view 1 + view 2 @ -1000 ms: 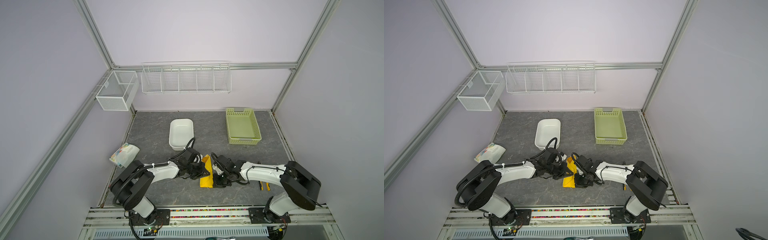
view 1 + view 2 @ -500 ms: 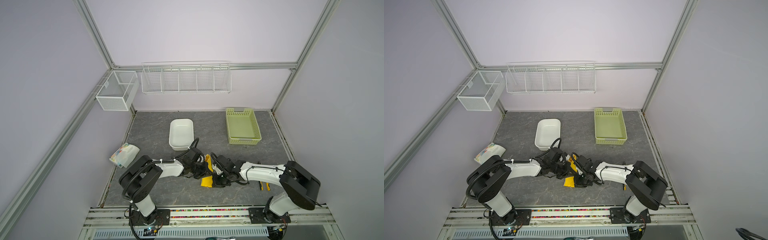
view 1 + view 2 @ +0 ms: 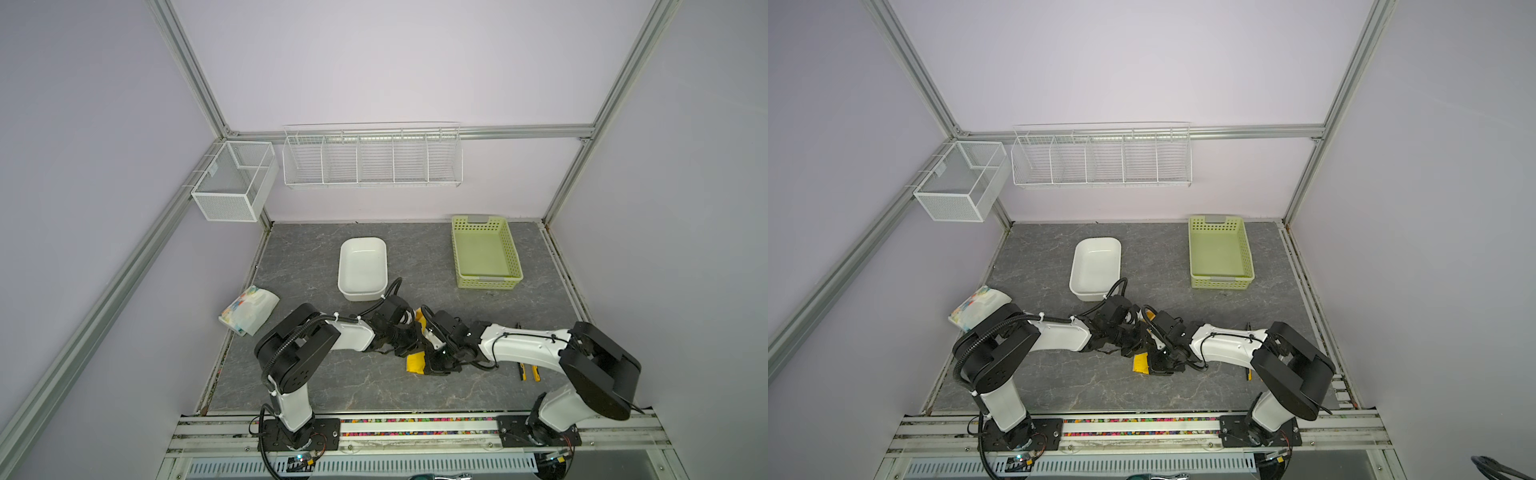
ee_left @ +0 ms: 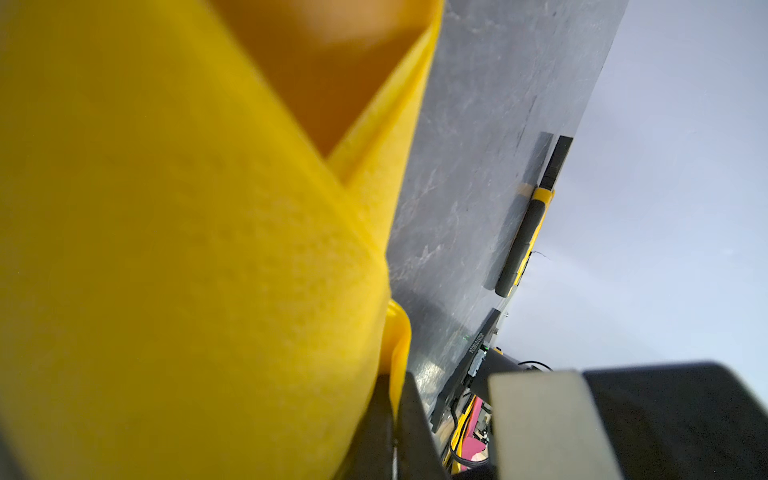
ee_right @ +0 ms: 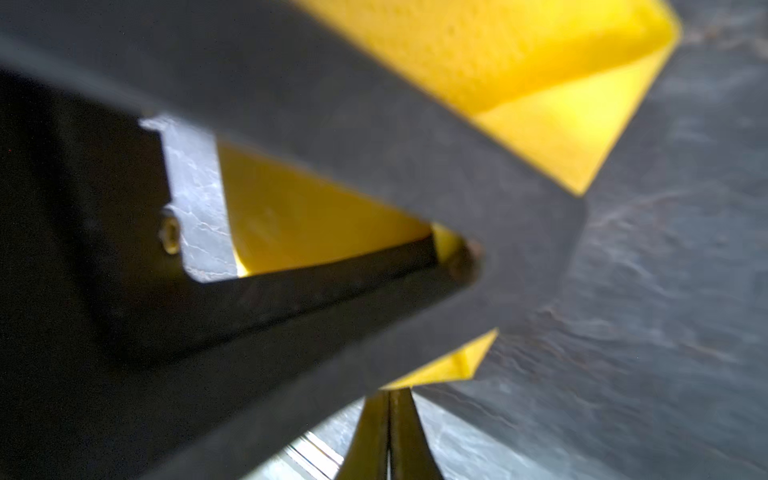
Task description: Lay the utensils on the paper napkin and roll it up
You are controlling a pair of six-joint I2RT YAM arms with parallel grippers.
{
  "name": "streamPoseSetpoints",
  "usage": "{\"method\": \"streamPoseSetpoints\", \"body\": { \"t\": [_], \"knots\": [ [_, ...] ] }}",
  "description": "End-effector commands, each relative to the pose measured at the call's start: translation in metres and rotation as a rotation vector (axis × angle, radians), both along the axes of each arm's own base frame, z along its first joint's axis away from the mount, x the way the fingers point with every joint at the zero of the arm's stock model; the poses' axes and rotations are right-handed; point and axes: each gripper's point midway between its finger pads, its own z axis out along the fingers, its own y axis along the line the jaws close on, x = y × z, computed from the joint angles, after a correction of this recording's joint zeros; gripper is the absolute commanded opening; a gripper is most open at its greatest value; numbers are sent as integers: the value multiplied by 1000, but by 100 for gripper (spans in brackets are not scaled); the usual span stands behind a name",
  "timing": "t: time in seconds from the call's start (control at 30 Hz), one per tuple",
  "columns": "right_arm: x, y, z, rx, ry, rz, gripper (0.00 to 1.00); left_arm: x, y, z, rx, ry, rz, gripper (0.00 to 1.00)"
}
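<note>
Both tools meet at the paper napkin [image 3: 414, 362], at the front middle of the counter [image 3: 332, 386].
In its wrist view the left tool [image 4: 392, 401] has its jaws together, clamped on a fold of the partly rolled yellow sheet. The right tool [image 5: 389, 401] is pressed together too, tips at the napkin's corner; whether paper is pinched there cannot be told. The napkin lies on the near side of the white tub [image 3: 362, 266].
</note>
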Motion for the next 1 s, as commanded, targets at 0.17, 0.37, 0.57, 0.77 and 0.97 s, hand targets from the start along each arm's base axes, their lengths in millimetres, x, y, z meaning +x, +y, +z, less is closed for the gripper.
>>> {"method": "streamPoseSetpoints", "body": {
  "t": [0.17, 0.37, 0.57, 0.77, 0.97],
  "knots": [
    [-7, -29, -13, -128, -11, -10, 7, 16, -9, -5, -12, -16, 72, 0],
    [-2, -40, -8, -155, -41, -63, 7, 23, -1, -18, 28, -30, 127, 0],
    [4, -38, 2, -84, -50, -154, 9, 28, 5, -20, 7, -26, 181, 0],
    [9, -16, 17, 110, -20, -248, 8, 32, 9, -18, 8, -37, 205, 0],
    [17, -1, 34, 225, -26, -292, 8, 32, 13, -21, 6, -32, 224, 0]
  ]
}}
